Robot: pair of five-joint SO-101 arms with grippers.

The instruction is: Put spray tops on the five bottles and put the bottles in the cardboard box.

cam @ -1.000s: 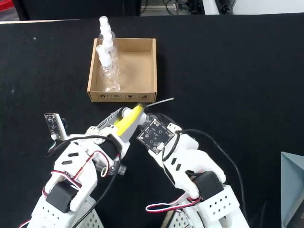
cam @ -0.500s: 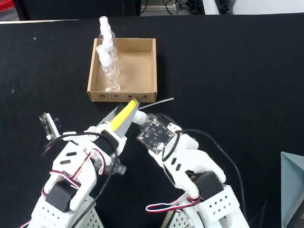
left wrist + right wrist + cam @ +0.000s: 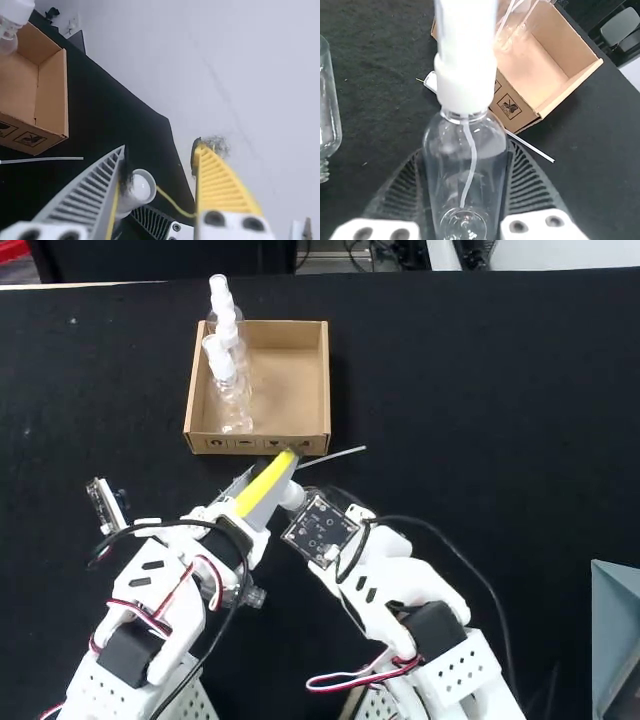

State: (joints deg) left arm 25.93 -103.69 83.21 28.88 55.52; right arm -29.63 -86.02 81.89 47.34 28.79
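Here the right end effector (image 3: 467, 152) clamps the clear bottle (image 3: 462, 195) by its body, near the cardboard box (image 3: 322, 380). The left end effector (image 3: 160, 149) stands partly open beside the spray top (image 3: 465, 55). The bottle seems light and slippery; its body is the best hold.

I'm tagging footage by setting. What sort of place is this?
Probably a robotics lab bench: the left arm and right arm at a black table, spray bottles in a cardboard box.

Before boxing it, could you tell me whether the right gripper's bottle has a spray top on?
Yes, a white spray top sits on the neck of the bottle.
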